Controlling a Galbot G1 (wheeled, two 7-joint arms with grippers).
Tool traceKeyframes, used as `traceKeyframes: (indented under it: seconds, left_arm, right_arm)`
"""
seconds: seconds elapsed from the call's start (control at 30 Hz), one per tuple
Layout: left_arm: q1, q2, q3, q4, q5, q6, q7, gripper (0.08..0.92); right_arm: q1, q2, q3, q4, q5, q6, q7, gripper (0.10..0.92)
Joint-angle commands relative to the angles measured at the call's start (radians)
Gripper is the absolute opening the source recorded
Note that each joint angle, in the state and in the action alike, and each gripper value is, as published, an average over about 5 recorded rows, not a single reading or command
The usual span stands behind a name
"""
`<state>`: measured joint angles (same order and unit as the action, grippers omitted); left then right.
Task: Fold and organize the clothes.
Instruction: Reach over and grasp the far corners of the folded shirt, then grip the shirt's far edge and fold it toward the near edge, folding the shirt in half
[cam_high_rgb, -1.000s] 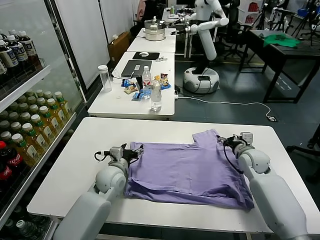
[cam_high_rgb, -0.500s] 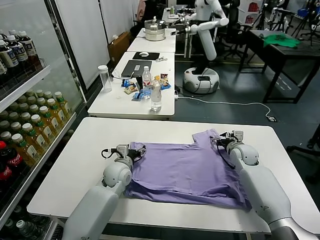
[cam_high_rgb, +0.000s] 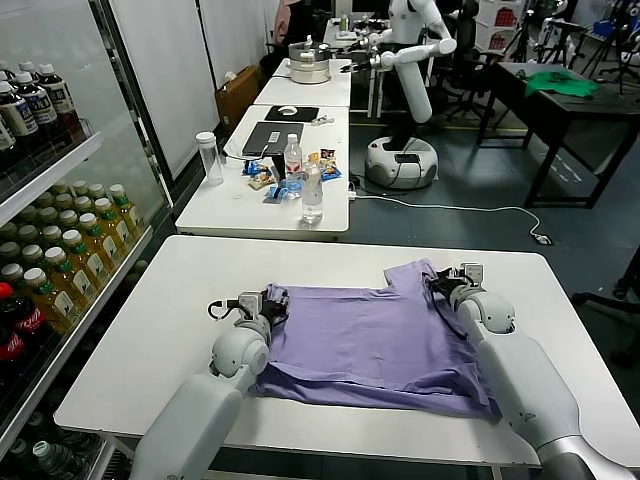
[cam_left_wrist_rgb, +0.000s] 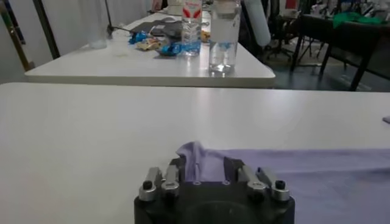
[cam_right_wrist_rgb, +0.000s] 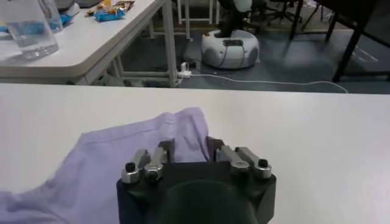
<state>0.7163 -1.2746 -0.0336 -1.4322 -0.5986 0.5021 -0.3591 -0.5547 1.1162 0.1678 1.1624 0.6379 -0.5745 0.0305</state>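
With the limp, thin shirt (cam_high_rgb: 375, 325) spread mid-counter (cam_high_rgb: 150, 330) toward the near edge, I had my left hand (cam_left_wrist_rgb: 204, 167) and right hand (cam_right_wrist_rgb: 189, 151) each closing on a far sleeve corner, judging it light and floppy.

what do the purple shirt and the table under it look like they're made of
The purple T-shirt looks like thin, soft matte knit, probably cotton or a blend: it lies limp with small wrinkles and drapes over the left gripper. The table looks like smooth white laminate or painted board with a faint sheen, though that is uncertain.
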Motion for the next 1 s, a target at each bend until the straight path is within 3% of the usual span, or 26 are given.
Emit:
traceKeyframes:
  seconds: [0.03, 0.17, 0.4, 0.67, 1.0]
  left_arm:
    - [0.020, 0.016, -0.006, -0.044, -0.037, -0.060, 0.014, 0.384]
    - [0.054, 0.042, -0.021, -0.119, -0.069, -0.090, 0.019, 0.263]
    - [0.146, 0.094, -0.048, -0.295, -0.103, -0.106, 0.022, 0.096]
    - [0.248, 0.146, -0.081, -0.442, -0.131, -0.101, 0.018, 0.086]
    - [0.352, 0.220, -0.112, -0.550, -0.174, -0.065, 0.016, 0.086]
  right_arm:
    - [-0.045, -0.031, 0.012, 0.124, 0.020, -0.005, -0.001, 0.231]
    - [-0.103, -0.074, 0.050, 0.248, 0.041, -0.005, 0.010, 0.135]
    - [-0.236, -0.176, 0.170, 0.508, 0.085, -0.005, 0.017, 0.113]
    - [-0.483, -0.242, 0.383, 0.724, 0.124, -0.005, 0.024, 0.113]
    - [-0.818, -0.200, 0.587, 0.933, 0.112, -0.004, 0.024, 0.113]
